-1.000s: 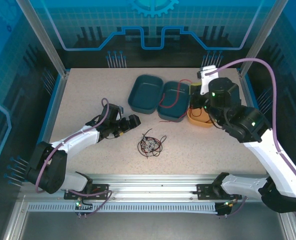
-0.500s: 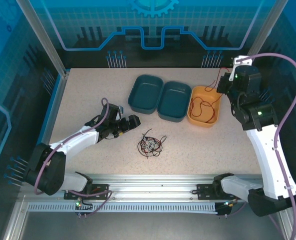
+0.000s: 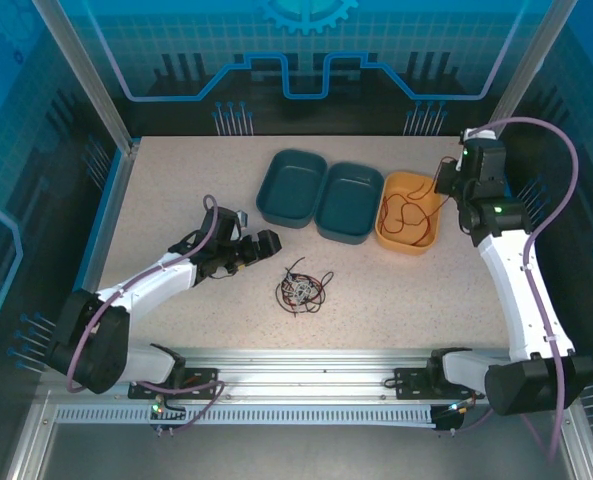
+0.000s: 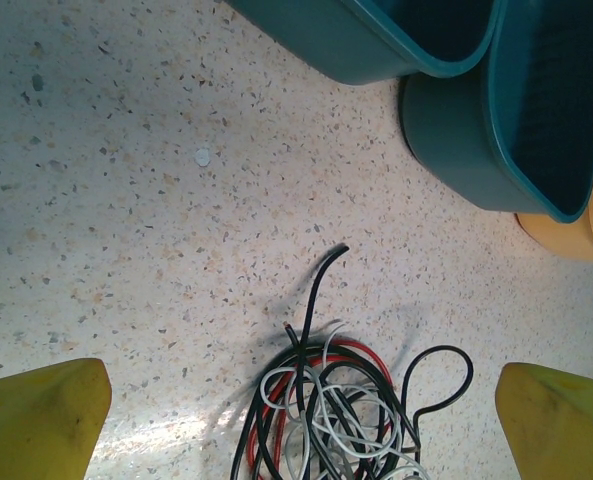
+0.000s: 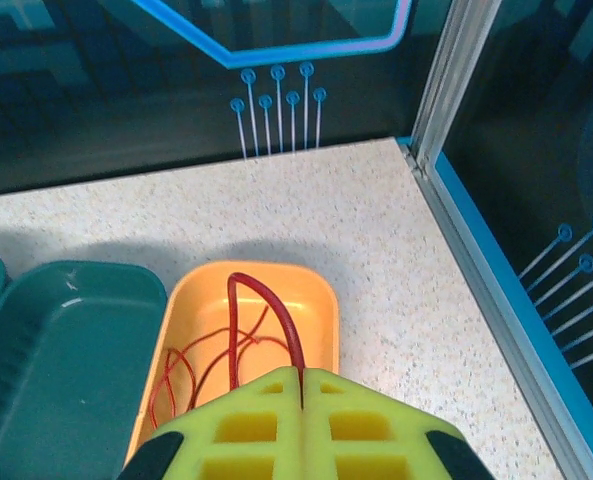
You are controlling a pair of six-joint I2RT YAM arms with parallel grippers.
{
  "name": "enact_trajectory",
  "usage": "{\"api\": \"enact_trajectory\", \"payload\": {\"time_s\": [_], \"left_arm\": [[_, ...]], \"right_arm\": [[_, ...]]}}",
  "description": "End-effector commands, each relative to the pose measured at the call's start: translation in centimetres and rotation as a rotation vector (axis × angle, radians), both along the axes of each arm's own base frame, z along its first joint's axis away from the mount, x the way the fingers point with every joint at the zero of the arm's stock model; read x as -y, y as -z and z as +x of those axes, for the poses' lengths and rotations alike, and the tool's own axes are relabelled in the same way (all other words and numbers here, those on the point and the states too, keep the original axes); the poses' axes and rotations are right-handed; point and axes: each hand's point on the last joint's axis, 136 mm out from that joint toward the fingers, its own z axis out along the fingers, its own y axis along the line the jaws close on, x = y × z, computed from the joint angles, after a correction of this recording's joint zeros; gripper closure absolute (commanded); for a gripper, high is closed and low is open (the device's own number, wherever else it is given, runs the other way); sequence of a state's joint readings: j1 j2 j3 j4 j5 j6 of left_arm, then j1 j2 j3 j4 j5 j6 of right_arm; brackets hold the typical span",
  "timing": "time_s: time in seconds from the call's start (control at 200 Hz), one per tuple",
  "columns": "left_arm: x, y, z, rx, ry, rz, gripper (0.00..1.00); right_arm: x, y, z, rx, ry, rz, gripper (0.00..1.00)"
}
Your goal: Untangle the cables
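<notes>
**Top external view.** The right gripper (image 3: 449,183) hangs over the far right end of the orange tray (image 3: 385,233). It is clamped on a red cable (image 3: 408,214), whose slack lies looped inside that tray. The left gripper (image 3: 266,245) sits low over the table (image 3: 176,180), spread wide and empty. It is aimed at the tangle (image 3: 301,290), which lies near it, in front of the two teal trays (image 3: 266,195).

**Left wrist view.** The yellow fingertips (image 4: 41,420) stand well apart at the bottom corners, with the tangle between them. Black, white and red strands are knotted together, and one black end points toward the trays. The frame edge cuts off the lower part of the knot, so which strand crosses over which cannot be made out.

**Right wrist view.** The fingers (image 5: 236,430) are pressed together with the red cable pinched in the seam, and it arches up and then down into the tray. The fingers hide the near end of the tray.

**Risks, as judged.**
- If the right arm travels before letting go, the cable may drag out over the rim or tip the tray.
- A release from this height may let the end fall outside the tray.
- If the left jaws close on the whole knot, they would likely catch several strands and tighten it.
</notes>
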State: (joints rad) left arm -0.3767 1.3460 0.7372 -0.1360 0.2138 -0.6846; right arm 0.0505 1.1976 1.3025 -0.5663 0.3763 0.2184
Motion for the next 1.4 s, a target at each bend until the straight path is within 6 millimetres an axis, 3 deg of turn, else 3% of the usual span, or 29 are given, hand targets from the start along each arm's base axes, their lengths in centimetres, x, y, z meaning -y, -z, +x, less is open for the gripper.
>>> {"api": "enact_trajectory", "payload": {"time_s": [0.0,0.27,0.655,1.051,1.396], "left_arm": [[0.0,-1.0,0.4,0.021,0.016,0.018,0.01],[0.5,-1.8,0.9,0.043,0.023,0.000,0.01],[0.7,-1.8,1.0,0.041,0.020,-0.018,0.01],[0.8,-1.5,0.9,0.039,0.022,-0.027,0.01],[0.8,-1.5,0.8,0.039,0.020,-0.029,0.01]], "right_arm": [[0.8,0.6,-0.4,0.022,0.031,0.029,1.00],[0.3,5.9,-0.8,-0.094,0.013,0.068,1.00],[-0.5,11.0,0.7,-0.246,-0.018,0.092,1.00],[-0.7,15.8,5.0,-0.353,-0.055,0.027,1.00],[-0.8,22.1,9.0,-0.528,-0.080,0.016,1.00]]}}
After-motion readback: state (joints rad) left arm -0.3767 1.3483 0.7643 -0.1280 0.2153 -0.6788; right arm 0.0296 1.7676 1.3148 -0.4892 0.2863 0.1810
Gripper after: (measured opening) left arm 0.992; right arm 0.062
